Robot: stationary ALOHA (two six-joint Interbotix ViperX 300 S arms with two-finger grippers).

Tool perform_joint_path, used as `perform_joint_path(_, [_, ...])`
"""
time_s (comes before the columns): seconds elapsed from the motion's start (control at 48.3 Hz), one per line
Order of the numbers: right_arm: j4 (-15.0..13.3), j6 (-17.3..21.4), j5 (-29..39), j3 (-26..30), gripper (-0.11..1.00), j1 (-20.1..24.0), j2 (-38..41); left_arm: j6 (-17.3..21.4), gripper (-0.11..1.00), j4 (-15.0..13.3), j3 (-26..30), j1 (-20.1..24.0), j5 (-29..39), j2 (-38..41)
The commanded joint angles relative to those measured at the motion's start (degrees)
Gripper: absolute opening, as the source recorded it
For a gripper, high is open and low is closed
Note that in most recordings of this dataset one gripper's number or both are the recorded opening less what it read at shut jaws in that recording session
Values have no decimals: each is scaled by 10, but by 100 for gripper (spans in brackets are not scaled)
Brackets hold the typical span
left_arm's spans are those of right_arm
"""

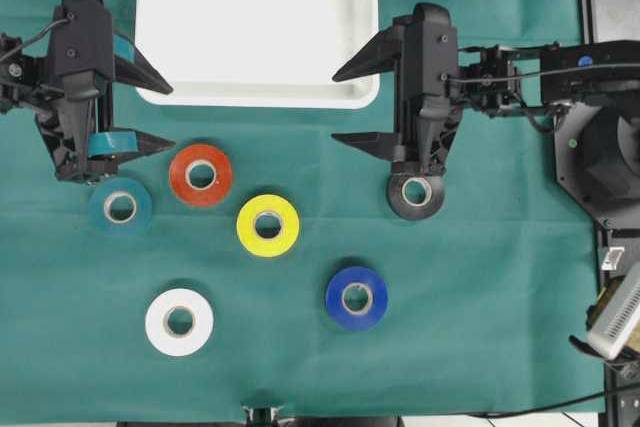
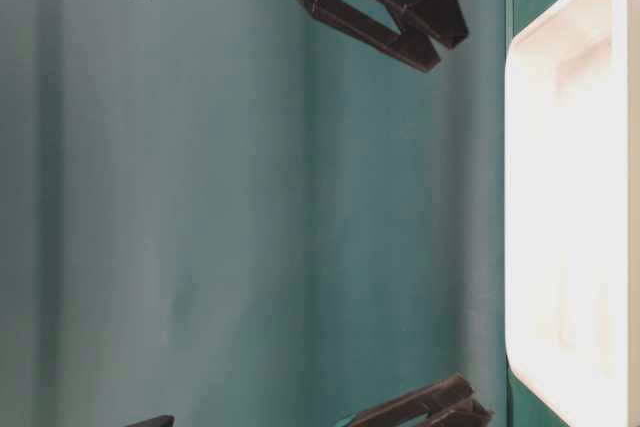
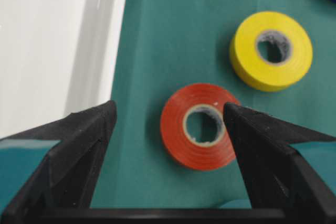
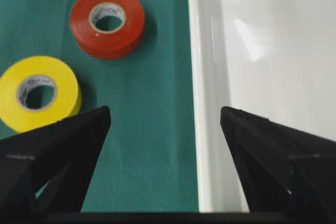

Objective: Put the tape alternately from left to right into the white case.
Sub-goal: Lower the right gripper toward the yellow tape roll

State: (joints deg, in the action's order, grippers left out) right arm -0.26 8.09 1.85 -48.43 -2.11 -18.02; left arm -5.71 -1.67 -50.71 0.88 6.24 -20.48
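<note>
The white case (image 1: 258, 27) lies at the back middle of the green cloth with nothing in it. In front of it are the rolls of tape: teal (image 1: 120, 207), red-orange (image 1: 200, 174), yellow (image 1: 268, 225), black (image 1: 416, 192), blue (image 1: 356, 297) and white (image 1: 179, 322). My left gripper (image 1: 170, 117) is open and holds nothing, hovering by the case's front left corner, just behind the red-orange roll (image 3: 199, 127). My right gripper (image 1: 336, 107) is open too, straddling the case's front right rim (image 4: 202, 103). The black roll lies partly under the right wrist.
The green cloth (image 1: 480, 297) covers the table. Dark equipment (image 1: 600, 147) stands off the right edge. The case's raised rim (image 2: 520, 197) stands up from the cloth. The yellow roll (image 3: 271, 51) lies beyond the red-orange one in the left wrist view.
</note>
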Motion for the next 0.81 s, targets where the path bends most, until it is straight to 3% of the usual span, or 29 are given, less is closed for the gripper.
perform_joint_path(0.0, [-2,1,-2,13,77,-1,-3,1,87,0,14,2,-1,-4])
perform_joint_path(0.228, [1,10,-2,13,77,-1,-1,0,87,0,14,2,-1,-4])
perform_joint_path(0.518, [-2,105,28,25,77,-1,14,-1,87,0,15,2,4,-3])
perform_joint_path(0.787, [-9,112,30,28,76,-1,25,-4,87,0,16,1,15,2])
